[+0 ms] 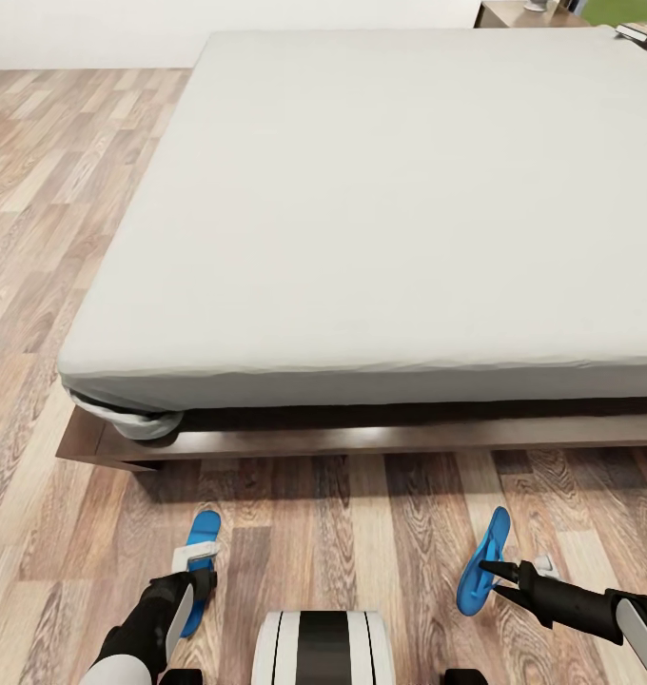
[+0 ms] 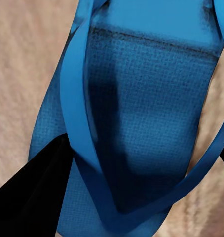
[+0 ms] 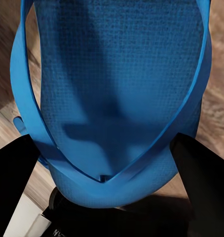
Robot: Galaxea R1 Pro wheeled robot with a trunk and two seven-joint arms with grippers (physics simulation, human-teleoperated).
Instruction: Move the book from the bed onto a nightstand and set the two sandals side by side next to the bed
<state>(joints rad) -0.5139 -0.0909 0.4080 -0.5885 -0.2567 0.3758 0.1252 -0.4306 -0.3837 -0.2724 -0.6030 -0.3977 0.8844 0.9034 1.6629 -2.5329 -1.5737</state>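
Sandal step: book (image 1: pixel 644 31) looks already parked far right off the bed (image 1: pixel 381 209); left gripper (image 1: pixel 198 592) clamped on left sandal (image 1: pixel 201 552), right gripper (image 1: pixel 492 581) clamped on right sandal (image 1: pixel 482 563), well apart above the floor (image 1: pixel 362 533) — next, bring them together.

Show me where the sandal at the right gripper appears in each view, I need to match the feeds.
Head view: the right-hand sandal is low right, held above the floor, at the right gripper.
Right wrist view: the same sandal close up, between the dark fingers.
Left wrist view: that is the other sandal.
Shared landmark: the wood-plank floor.
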